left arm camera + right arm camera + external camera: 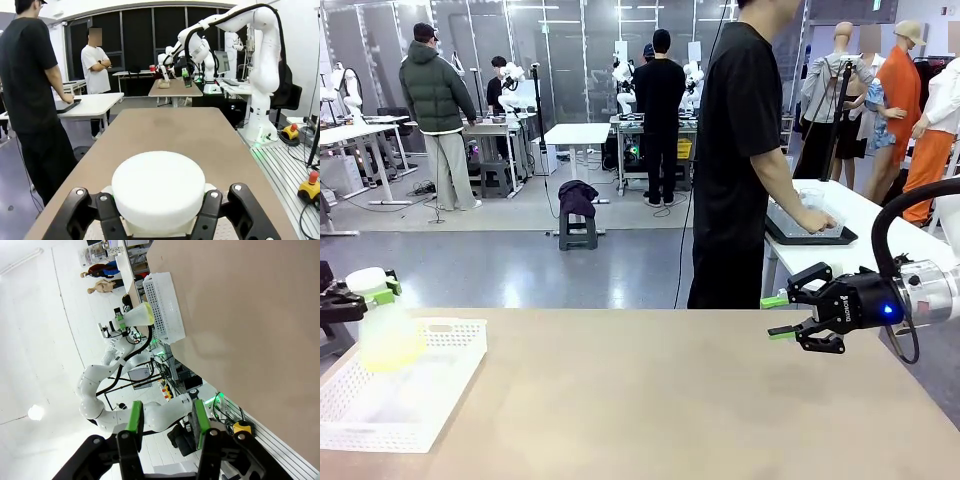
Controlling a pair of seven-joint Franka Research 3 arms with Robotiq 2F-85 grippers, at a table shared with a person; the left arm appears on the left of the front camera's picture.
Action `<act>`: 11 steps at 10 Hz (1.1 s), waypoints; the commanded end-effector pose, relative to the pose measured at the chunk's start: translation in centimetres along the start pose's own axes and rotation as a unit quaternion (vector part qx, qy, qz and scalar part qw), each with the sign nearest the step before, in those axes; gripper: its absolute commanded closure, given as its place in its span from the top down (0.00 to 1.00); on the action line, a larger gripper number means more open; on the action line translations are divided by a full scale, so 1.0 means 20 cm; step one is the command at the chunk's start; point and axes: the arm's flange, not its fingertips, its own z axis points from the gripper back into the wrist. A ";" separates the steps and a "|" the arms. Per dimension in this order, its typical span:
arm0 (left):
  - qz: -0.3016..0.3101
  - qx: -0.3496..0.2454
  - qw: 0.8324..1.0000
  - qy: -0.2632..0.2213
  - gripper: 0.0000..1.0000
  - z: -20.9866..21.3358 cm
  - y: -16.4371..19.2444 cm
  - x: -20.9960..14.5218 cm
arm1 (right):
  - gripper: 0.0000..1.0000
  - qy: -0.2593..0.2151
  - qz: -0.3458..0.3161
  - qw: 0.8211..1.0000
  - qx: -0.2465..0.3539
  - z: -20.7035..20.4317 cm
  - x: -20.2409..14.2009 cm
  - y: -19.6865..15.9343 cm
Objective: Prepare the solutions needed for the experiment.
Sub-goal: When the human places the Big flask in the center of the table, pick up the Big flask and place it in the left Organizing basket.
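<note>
Fingers (386, 290) of the left gripper (365, 297), seen from the front, are clamped on the white-capped neck of a frosted conical flask (388, 335) at the far left edge, cut off by the frame. Pale yellow solution (392, 348) tints the flask's wide base, which hangs just above a white perforated basket (440, 385) on the tan table (670, 400). Whether the flask touches the basket is hard to tell. Well to the right of the basket, the right gripper (778, 316) hovers above the table with its green-tipped fingers apart and nothing between them. Behind it a person in black (740, 150) stands at another table.

From the left wrist, the flask's white cap (158, 187) sits between the black fingers (210, 210), hiding the flask body and the liquid below.

From the right wrist, rolled sideways, the green pads (135, 415) stand apart, empty. Far beyond them the flask (136, 316) shows whole beside the basket (165, 305), yellow at its wide end, with the left gripper at its neck.
</note>
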 end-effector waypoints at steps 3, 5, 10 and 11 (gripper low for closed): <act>0.005 -0.018 1.000 0.016 0.00 -0.05 0.06 -0.15 | 0.51 0.005 0.002 1.000 -0.004 0.01 0.00 0.01; 0.012 -0.020 0.999 0.023 0.00 -0.09 0.08 -0.24 | 0.51 0.005 0.002 1.000 -0.004 0.01 0.00 0.01; 0.013 -0.013 0.999 0.042 0.00 -0.12 0.10 -0.38 | 0.51 0.005 0.002 1.000 -0.004 0.01 0.00 0.01; 0.016 -0.021 0.999 0.037 0.00 -0.13 0.10 -0.39 | 0.51 0.005 0.002 1.000 -0.004 0.01 0.00 0.01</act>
